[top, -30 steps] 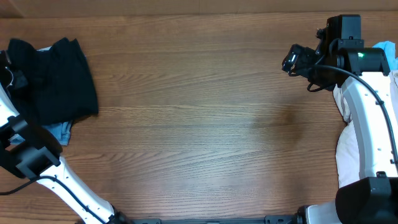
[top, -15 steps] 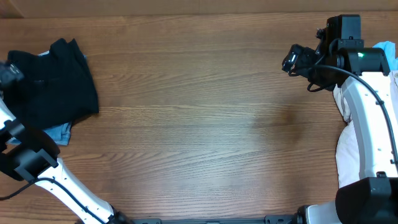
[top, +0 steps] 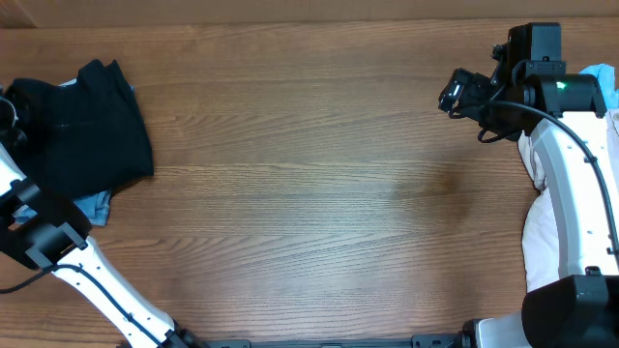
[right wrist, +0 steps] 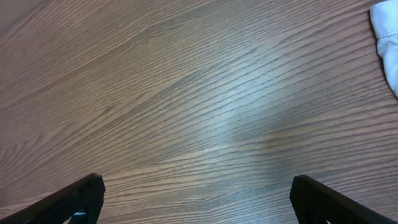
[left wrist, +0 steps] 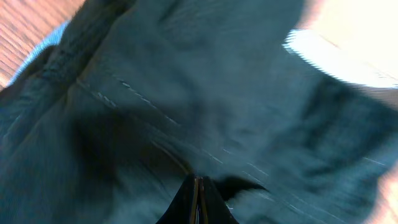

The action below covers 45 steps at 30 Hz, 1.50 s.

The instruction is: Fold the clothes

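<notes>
The black shorts-like garment [top: 87,130] lies bunched at the table's far left and fills the left wrist view [left wrist: 186,93]. A faded-blue garment [top: 94,205] pokes out under its lower edge. My left gripper [top: 8,110] is at the garment's left edge. Its fingers [left wrist: 198,183] are shut together with the tips against the black cloth. I cannot tell if cloth is pinched between them. My right gripper [top: 451,95] hovers at the far right, wide open and empty [right wrist: 196,186] over bare wood.
A pale beige-white cloth pile [top: 534,159] lies at the right edge under my right arm, with a corner of it in the right wrist view [right wrist: 387,43]. A light-blue piece [top: 607,79] shows at the far right.
The black garment's upper-left flap has dropped flat and its outline has shifted slightly. My left gripper moved a little along the left edge. The right arm has not moved.
</notes>
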Available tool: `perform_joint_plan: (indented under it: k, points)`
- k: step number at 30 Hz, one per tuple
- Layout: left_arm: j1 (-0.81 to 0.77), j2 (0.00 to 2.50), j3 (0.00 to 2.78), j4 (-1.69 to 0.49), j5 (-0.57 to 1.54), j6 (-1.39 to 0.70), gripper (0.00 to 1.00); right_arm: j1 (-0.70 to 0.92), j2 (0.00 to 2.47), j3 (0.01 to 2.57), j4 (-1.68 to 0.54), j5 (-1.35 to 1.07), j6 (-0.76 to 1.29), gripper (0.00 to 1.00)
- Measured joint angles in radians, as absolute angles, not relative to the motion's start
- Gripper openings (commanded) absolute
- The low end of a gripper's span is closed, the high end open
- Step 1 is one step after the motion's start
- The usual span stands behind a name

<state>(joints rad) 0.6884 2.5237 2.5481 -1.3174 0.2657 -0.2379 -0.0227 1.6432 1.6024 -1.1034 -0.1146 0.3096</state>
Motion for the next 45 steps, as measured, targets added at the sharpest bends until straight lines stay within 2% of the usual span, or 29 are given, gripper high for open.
perform_joint_plan:
  k: [6, 12, 14, 18, 23, 26, 29, 32, 37, 45]
  points:
    - [0.756, 2.627, 2.548, -1.332, 0.293, -0.244, 0.04, -0.023, 1.643, 1.602, -1.103, -0.115, 0.31, 1.0]
    - [0.759, 2.586, 2.547, -1.237, 0.624, -0.244, 0.04, -0.023, 1.643, 1.602, -1.102, -0.115, 0.31, 1.0]
    - [0.728, 2.531, 2.547, -1.212, 0.707, -0.272, 0.04, -0.023, 1.643, 1.602, -1.103, -0.115, 0.31, 1.0]
    - [0.562, 2.478, 2.548, -1.141, 0.783, -0.323, 0.04, -0.023, 1.643, 1.602, -1.103, -0.115, 0.31, 1.0]
    - [0.411, 2.479, 2.548, -1.106, 0.675, -0.422, 0.04, -0.023, 1.643, 1.602, -1.103, -0.115, 0.31, 1.0]
    - [0.43, 2.479, 2.548, -1.091, 0.71, -0.443, 0.04, -0.023, 1.643, 1.602, -1.103, -0.115, 0.31, 1.0]
    - [0.5, 2.479, 2.549, -1.172, 0.707, -0.503, 0.04, -0.023, 1.643, 1.602, -1.103, -0.115, 0.31, 1.0]
    - [0.552, 2.478, 2.549, -1.248, 0.591, -0.525, 0.04, -0.023, 1.643, 1.602, -1.103, -0.115, 0.31, 1.0]
    - [0.546, 2.462, 2.549, -1.279, 0.397, -0.525, 0.04, -0.023, 1.643, 1.602, -1.103, -0.115, 0.31, 1.0]
    - [0.419, 2.442, 2.549, -1.275, 0.048, -0.502, 0.04, -0.023, 1.643, 1.602, -1.103, -0.115, 0.31, 1.0]
